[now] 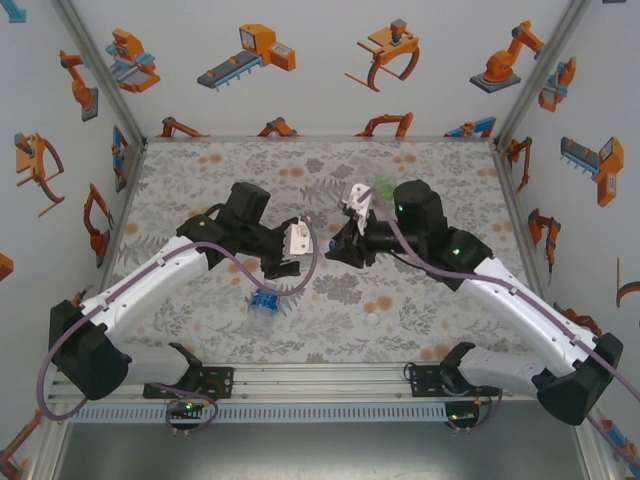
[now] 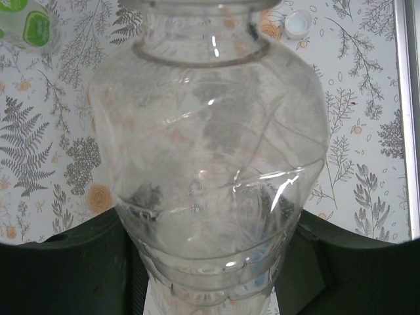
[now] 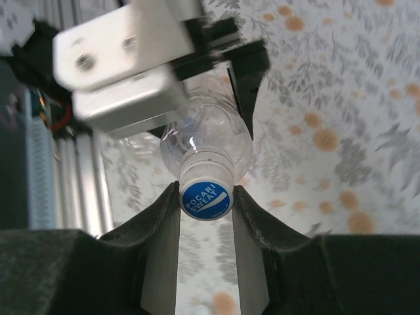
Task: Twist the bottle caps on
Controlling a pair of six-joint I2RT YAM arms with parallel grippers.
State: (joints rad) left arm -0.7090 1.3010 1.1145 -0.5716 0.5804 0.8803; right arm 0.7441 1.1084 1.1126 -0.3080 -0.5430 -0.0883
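The bottle (image 2: 210, 151) is held up over the middle of the tabletop (image 1: 430, 300), not standing on it. It is tilted, cap end higher, its long axis running from one arm across to the other. The left gripper (image 2: 210, 226) is clamped on the bottle's body, and the neck points straight at the right gripper (image 3: 206, 193). The coming turn depends on that: the cap (image 3: 206, 200) sits on the neck squarely between the right fingers (image 3: 167, 220). They look pressed against its sides, pinching it, so the right arm is the one placed to twist.

The right wrist view shows the cap's blue printed top facing the camera, with the bottle's shoulder behind it. The left wrist view shows the clear body filling the grip, but the mouth runs off the top edge.

From above, the clear bottle is hard to pick out between the two arms. That view does show a blue-labelled bottle (image 1: 263, 303) nearer the near edge, a green bottle (image 1: 383, 187) by the far edge, and a loose cap (image 1: 372, 320) lying near the near edge.
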